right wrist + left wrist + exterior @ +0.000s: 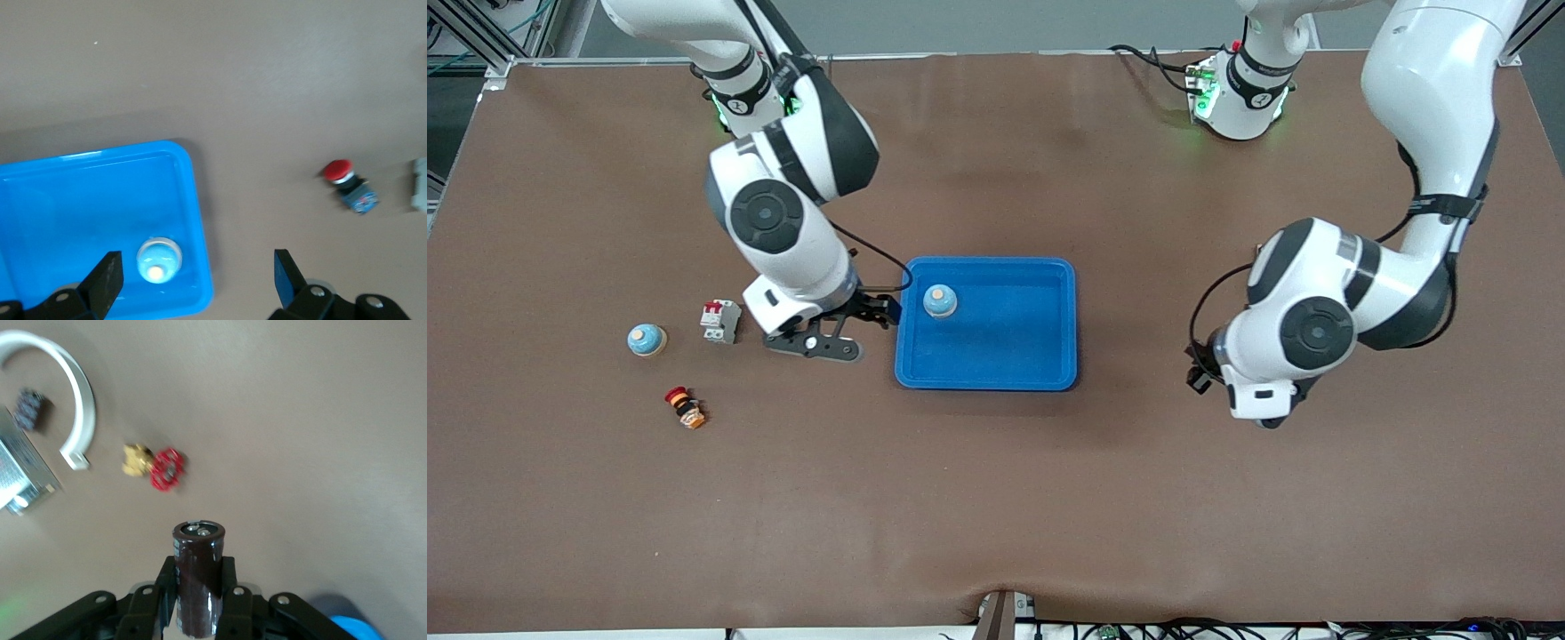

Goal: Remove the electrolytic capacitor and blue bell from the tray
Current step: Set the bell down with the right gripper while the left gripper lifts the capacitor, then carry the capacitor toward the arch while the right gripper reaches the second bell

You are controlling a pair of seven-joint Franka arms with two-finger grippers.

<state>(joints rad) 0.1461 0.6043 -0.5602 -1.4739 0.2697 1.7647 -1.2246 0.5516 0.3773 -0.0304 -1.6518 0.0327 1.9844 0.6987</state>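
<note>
Brown surface (pixel 996 498) carries a blue tray (pixel 1049 373) mid-table. One bell (pixel 940 300) sits in the tray, at its corner toward the right arm's end. Right hand (pixel 831 331), fingers spread, empty, hangs just beside that tray edge. Left hand (pixel 200 600) pinches a dark capacitor (pixel 198 577) upright, over bare surface toward the left arm's end. Second bell (pixel 646 339), circuit breaker (pixel 720 321), red pushbutton (pixel 684 406) lie toward the right arm's end.
</note>
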